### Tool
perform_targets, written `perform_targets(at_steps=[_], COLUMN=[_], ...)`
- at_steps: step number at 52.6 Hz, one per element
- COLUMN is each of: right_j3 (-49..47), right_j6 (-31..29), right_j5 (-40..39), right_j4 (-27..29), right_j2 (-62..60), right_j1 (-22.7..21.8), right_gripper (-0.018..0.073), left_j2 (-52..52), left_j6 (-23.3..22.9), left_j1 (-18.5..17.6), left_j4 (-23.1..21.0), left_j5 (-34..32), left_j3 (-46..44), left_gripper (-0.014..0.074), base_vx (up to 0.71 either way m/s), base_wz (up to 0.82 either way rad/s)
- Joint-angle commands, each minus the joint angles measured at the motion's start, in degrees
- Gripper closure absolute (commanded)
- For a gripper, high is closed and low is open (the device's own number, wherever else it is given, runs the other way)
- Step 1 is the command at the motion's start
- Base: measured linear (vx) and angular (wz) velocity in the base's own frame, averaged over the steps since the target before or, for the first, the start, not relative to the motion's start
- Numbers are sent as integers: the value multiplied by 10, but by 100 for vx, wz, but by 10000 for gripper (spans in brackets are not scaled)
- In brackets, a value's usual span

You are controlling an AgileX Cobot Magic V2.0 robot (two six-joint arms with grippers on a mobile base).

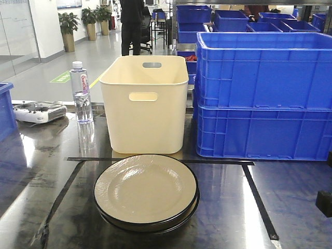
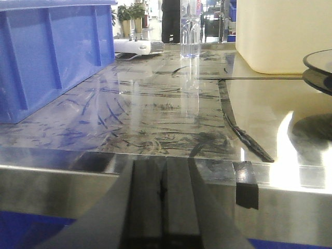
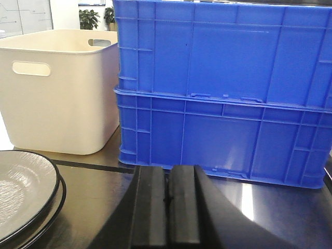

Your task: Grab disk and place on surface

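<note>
Room: behind your table lay an open hall with potted plants (image 1: pixel 68 28) and a person in dark clothes (image 1: pixel 132 23) standing far back.
Table: your surface (image 1: pixel 290 192) was dark, glossy and reflective, with black tape lines (image 1: pixel 258 196) marking a square.
Disk: you had a cream plate with a black rim (image 1: pixel 146 189) resting on a second like plate, inside the taped square, at its front middle.
Bin: a cream plastic bin (image 1: pixel 145 104) with handle slots stood just behind the plates, at the rear tape line.
Crates: two stacked blue crates (image 1: pixel 264 96) stood right of the bin, close beside it; another blue crate (image 2: pixel 49 52) sat at the table's left edge.
Other items: a clear water bottle (image 1: pixel 81 93) stood left of the bin, with a white remote controller (image 1: pixel 39 111) further left.
Left tool (image 2: pixel 165 205): you had its dark fingers pressed together, holding nothing, low at the table's near edge.
Right tool (image 3: pixel 169 207): its fingers met too, empty, pointing at the crates, with the plates at its left.
</note>
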Motion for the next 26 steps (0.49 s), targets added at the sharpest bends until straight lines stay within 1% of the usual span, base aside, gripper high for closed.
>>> perform_targets(at_steps=[1,5,7,9,11,13,14,15,16,17,18,19,20,21,22,23,24,25,26], right_j3=[-18,-18,-18,-18,-18,-18,-18,-18,-18,-18,-18,-18,-18,-18,-18,-18,-18,-18,-18], right_j6=[-4,10,25,49,72,109,116,147,166,197,234,277,309,362,420,501,564,606,667], right_j5=[12,15,26,39,54,74,78,92,102,112,127,135,145,150,155,160,163,164,165], right_j4=[-6,13,23,22,14,-23,-32,-77,-105,-151,-219,-255,-311,-348,-404,-478,-534,-590,-626], right_j2=[-5,-5,-5,-5,-5,-5,-5,-5,-5,-5,-5,-5,-5,-5,-5,-5,-5,-4,-4], right_j1=[-1,-1,-1,-1,-1,-1,-1,-1,-1,-1,-1,-1,-1,-1,-1,-1,-1,-1,-1], right_gripper=[566,566,566,566,566,566,566,566,566,566,566,566,566,566,566,566,566,566,566], left_j2=[-4,-4,-4,-4,-4,-4,-4,-4,-4,-4,-4,-4,-4,-4,-4,-4,-4,-4,-4], left_j6=[0,0,0,0,0,0,0,0,0,0,0,0,0,0,0,0,0,0,0], left_j1=[-2,-2,-2,-2,-2,-2,-2,-2,-2,-2,-2,-2,-2,-2,-2,-2,-2,-2,-2], left_j4=[1,1,1,1,1,1,1,1,1,1,1,1,1,1,1,1,1,1,1], left_j5=[-50,-50,-50,-50,-50,-50,-50,-50,-50,-50,-50,-50,-50,-50,-50,-50,-50,-50,-50], left_j3=[6,6,6,6,6,6,6,6,6,6,6,6,6,6,6,6,6,6,6], left_gripper=[599,599,599,599,599,599,599,599,599,599,599,599,599,599,599,599,599,598,598], base_vx=[0,0,0,0,0,0,0,0,0,0,0,0,0,0,0,0,0,0,0], base_wz=[0,0,0,0,0,0,0,0,0,0,0,0,0,0,0,0,0,0,0])
